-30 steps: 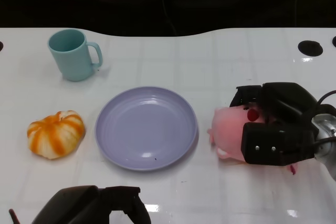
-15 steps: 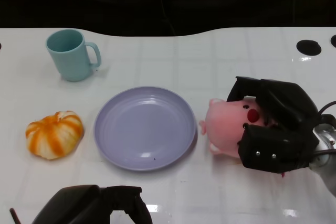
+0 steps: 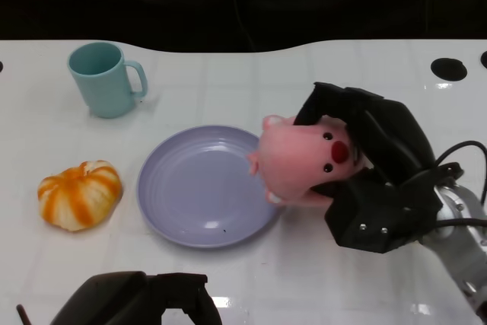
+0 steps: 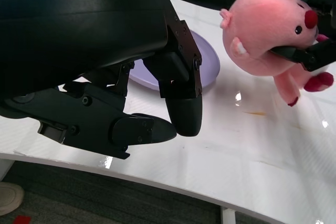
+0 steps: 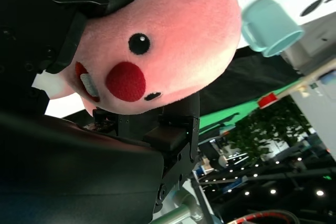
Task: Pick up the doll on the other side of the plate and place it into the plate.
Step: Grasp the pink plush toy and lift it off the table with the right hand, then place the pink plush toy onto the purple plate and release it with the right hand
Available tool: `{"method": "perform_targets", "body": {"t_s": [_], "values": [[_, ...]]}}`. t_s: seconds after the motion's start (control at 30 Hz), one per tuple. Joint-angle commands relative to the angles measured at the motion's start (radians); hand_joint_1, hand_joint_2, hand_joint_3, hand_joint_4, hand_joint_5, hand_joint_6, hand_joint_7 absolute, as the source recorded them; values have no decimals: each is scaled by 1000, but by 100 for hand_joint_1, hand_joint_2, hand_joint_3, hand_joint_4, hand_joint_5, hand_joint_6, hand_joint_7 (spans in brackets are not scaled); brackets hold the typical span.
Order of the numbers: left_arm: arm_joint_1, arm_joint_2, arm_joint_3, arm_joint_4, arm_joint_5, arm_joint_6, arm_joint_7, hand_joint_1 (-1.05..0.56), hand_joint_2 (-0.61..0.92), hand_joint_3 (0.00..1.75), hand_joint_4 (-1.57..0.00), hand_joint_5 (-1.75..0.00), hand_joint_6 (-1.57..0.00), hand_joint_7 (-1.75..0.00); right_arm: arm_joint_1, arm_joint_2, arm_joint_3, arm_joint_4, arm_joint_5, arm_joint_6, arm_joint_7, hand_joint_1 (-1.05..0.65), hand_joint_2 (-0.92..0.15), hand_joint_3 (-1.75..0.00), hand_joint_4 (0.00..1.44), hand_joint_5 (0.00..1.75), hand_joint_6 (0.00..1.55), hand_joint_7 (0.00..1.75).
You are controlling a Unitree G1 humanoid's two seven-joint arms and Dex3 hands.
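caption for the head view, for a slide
Right hand holds the pink doll lifted above the purple plate's edge.

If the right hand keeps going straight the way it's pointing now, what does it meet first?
The right hand, gripping the pink doll, points toward the purple plate. The doll already overhangs the plate's near rim, so the plate likely comes first. The doll looks lifted, though, so it might pass above; depth is unclear.

Bright, sharp; glare on table (image 3: pixel 319 294)

My right hand (image 3: pixel 365 180) is matt black plastic, gripping a soft plush doll (image 3: pixel 300 159); the plate (image 3: pixel 209 186) looks smooth, the white table (image 3: pixel 251 81) glossy.
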Motion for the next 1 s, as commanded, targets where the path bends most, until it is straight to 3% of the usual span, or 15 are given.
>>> {"method": "perform_targets", "body": {"t_s": [0.03,0.47,0.67,0.87,0.97,1.0], "values": [[4,-4,-8,-11,12,3,2,-26,92,36,-65,-163,-75,-90,-58,27,-1,-29,8,30,27,-14,-26,-152,96,175,74,175],[22,-40,-38,-31,50,23,-4,-26,92,36,-66,-157,-75,-90,-238,149,95,100,-54,49,58,-19,-26,-145,95,175,74,175],[27,-38,-43,-30,65,9,9,-26,92,35,-69,-154,-76,-86,-332,209,133,240,-74,63,44,-21,-28,-136,95,175,73,175],[28,-39,-48,-27,74,5,14,-26,92,34,-69,-154,-77,-84,-367,232,142,327,-77,59,31,-20,-30,-121,95,175,69,175],[25,-41,-51,-23,76,9,15,-25,92,35,-68,-152,-77,-83,-379,235,140,344,-65,66,61,-23,-46,-86,79,175,77,100],[22,-41,-52,-18,77,8,16,-25,92,35,-68,-152,-77,-83,-389,231,146,349,-63,75,101,-23,-50,-80,76,175,79,88]]}}
